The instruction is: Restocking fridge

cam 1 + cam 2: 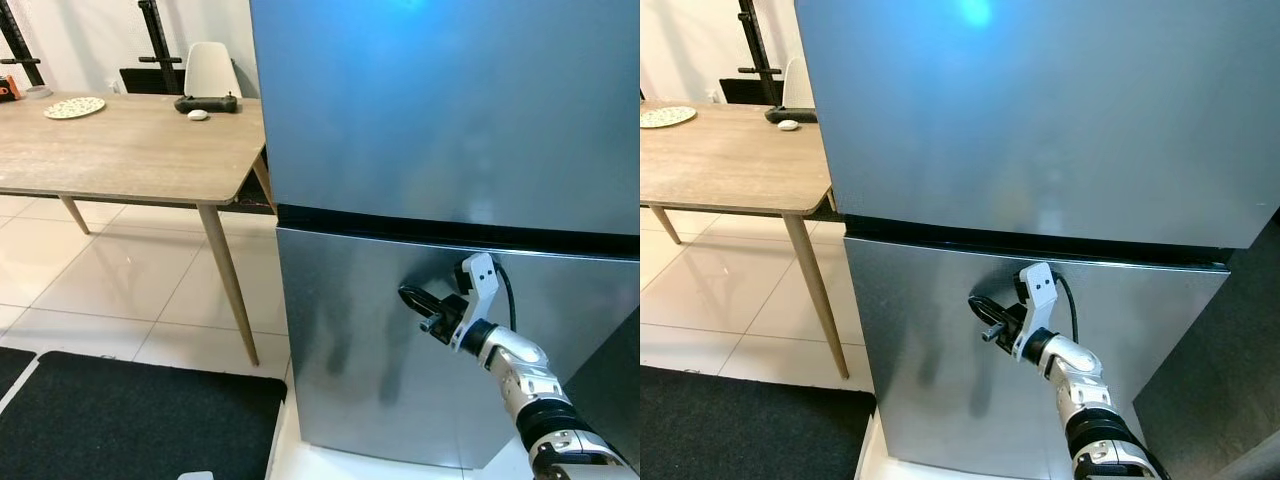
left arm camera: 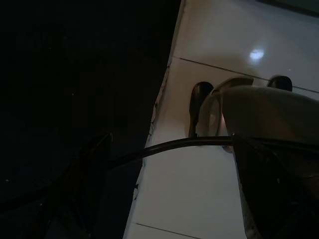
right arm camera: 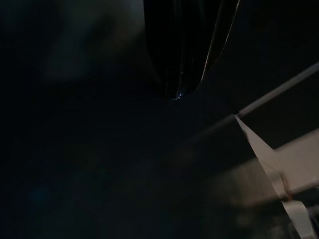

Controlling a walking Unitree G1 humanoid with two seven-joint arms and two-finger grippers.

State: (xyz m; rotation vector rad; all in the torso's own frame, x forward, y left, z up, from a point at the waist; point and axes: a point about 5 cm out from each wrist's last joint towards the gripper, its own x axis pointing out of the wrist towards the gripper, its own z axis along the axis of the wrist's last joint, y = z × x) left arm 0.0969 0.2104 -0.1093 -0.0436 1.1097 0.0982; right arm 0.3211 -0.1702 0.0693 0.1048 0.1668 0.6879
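While the fridge (image 1: 450,120) stands closed straight ahead, its steel front taking up most of both eye views, the right pincer (image 1: 420,305) is raised before the lower door (image 1: 940,350), just under the dark seam that parts the lower door from the upper one. Its two black fingers (image 1: 412,294) point toward the robot's left and lie close to the steel face; whether they touch it cannot be told. The fingertips are together and nothing is caught between them, so the pincer is shut on nothing. A faint reflection of the arm shows on the door below it.

Two doors can be counted on the fridge, one upper and one lower, both closed.

To the robot's left stands one wooden table (image 1: 130,160) on slanted legs, well apart from the pincer. On it lie one round patterned plate (image 1: 74,107), one small white object (image 1: 198,114) and one dark device (image 1: 206,103) near the far edge. One white chair (image 1: 211,68) stands behind the table. A black mat (image 1: 130,415) lies on the pale tiled floor (image 1: 130,280) near the foot of the fridge.

The left wrist view is dim, showing tiles and a dark mat below the hanging left arm; I cannot tell the state of the left pincer.
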